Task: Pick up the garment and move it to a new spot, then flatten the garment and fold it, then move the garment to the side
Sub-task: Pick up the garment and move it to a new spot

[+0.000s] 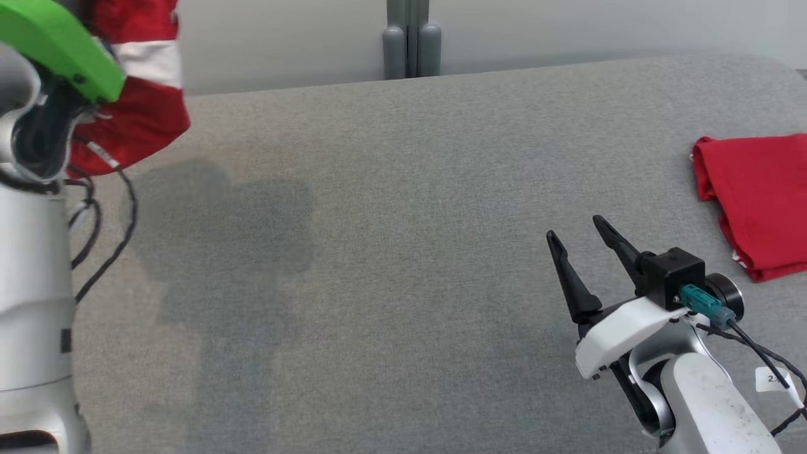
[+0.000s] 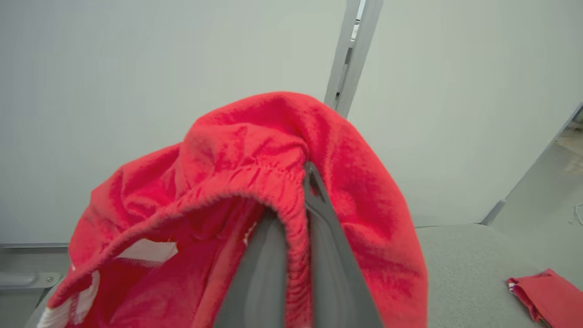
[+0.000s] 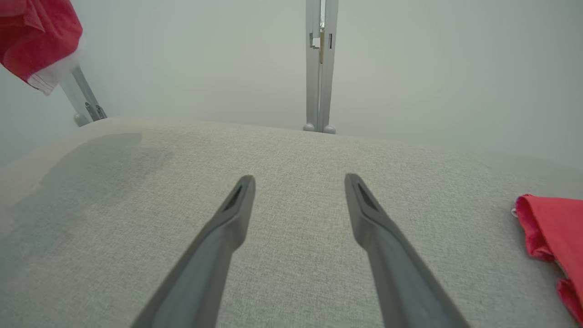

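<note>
Head view, garment (image 1: 148, 107): up at 10 o'clock, red with a white band, hanging clear of the counter (image 1: 403, 252), partly behind the green cover (image 1: 63, 44) on the left arm.
Head view, right jaws: at 4 o'clock, spread wide with nothing between them, low over the grey fabric.
Head view, folded red cloth (image 1: 763, 195): lying at 3 o'clock on the counter, well apart from the garment.
Left wrist view, left jaws: clamped tight on the gathered hem of the garment (image 2: 255, 182), which runs between them, from centre down to 6 o'clock.
Left wrist view, folded red cloth (image 2: 546, 296): down at 4 o'clock on the counter.
Right wrist view, right jaws: apart and empty, bare counter (image 3: 291, 150) showing between them.
Right wrist view, garment (image 3: 36, 41): dangling at 10 o'clock.
Right wrist view, folded red cloth (image 3: 553, 228): at 3 o'clock.
Right wrist view, grey post (image 3: 321, 68): at 12 o'clock, behind the counter.
</note>
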`<state>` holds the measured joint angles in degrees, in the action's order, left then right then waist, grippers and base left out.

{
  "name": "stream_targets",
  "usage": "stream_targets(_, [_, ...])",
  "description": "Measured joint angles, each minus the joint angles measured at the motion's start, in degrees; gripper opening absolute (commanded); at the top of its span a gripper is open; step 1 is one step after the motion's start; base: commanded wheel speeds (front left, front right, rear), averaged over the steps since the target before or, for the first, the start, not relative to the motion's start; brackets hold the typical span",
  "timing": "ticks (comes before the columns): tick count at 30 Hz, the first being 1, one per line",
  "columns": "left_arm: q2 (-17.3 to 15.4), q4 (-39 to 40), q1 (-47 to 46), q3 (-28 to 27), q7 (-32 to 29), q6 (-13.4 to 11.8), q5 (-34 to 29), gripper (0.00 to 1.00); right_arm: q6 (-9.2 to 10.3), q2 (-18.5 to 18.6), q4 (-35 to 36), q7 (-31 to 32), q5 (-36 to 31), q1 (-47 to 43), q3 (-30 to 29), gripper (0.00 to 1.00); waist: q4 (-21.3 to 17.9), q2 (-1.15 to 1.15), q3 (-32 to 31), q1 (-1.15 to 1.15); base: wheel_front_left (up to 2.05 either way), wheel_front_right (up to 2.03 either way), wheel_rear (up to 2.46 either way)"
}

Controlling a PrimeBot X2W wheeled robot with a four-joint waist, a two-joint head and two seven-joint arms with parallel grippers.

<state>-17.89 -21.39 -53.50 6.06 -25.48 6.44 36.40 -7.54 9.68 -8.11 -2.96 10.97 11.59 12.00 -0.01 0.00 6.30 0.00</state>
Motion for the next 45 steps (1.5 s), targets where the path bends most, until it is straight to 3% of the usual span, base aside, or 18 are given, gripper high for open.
stream_targets(10, [11.18,6.65,1.1,9.24,1.25,0.01,0.2,0.0,0.01,-0.66,0.23,-0.21,-0.38,-0.45,-0.71,1.0,-7.85,0.0,-0.68,0.0,0.0,0.0,0.0])
stream_targets(20, [14.64,-4.28,9.61,18.66,7.69,0.4,0.76,0.0,0.0,-1.38,0.01,-1.2,0.0,0.92,0.33,1.0,-15.15,0.0,1.75,0.0,0.0,0.0,0.0])
stream_targets(21, [14.71,-5.59,10.33,19.26,8.5,0.44,0.74,0.2,0.01,-1.4,-0.04,-1.31,0.0,1.01,0.31,1.0,-15.49,0.0,2.14,0.0,0.0,0.0,0.0])
stream_targets(22, [14.74,-7.23,11.13,20.24,9.73,0.46,0.13,0.97,0.01,-1.47,-0.12,-1.6,0.0,1.12,0.23,1.0,-15.84,0.0,2.65,0.0,0.0,0.0,0.0])
stream_targets(23, [14.81,-8.81,11.88,20.91,11.06,0.57,-0.41,1.0,0.01,-1.54,-0.24,-1.68,-0.01,1.16,0.08,1.0,-16.09,0.0,3.19,0.0,0.0,0.0,0.0])
stream_targets(27, [14.91,-12.94,13.51,22.91,15.71,0.66,-0.45,1.0,0.01,-1.55,-0.68,-1.7,-0.05,1.27,-0.51,1.0,-16.02,0.0,4.59,0.0,0.0,0.0,0.0])
stream_targets(32, [14.18,-12.57,15.13,24.23,23.42,0.86,-0.05,1.0,0.0,-1.2,-0.67,-1.75,-0.38,1.47,-1.02,1.0,-14.23,0.0,4.7,0.0,0.0,0.0,0.0])
stream_targets(40, [6.39,-4.76,23.71,23.37,36.63,0.77,0.98,1.0,0.0,-0.49,-0.11,-1.1,-0.53,-0.7,-2.99,1.0,-9.3,0.0,2.22,0.0,0.0,0.0,0.0])
stream_targets(45, [3.27,1.16,31.17,19.31,39.79,-2.04,0.24,1.0,0.0,-0.36,0.76,-0.46,-0.63,-2.6,-4.82,1.0,-6.14,0.0,0.23,0.0,0.0,0.0,0.0])
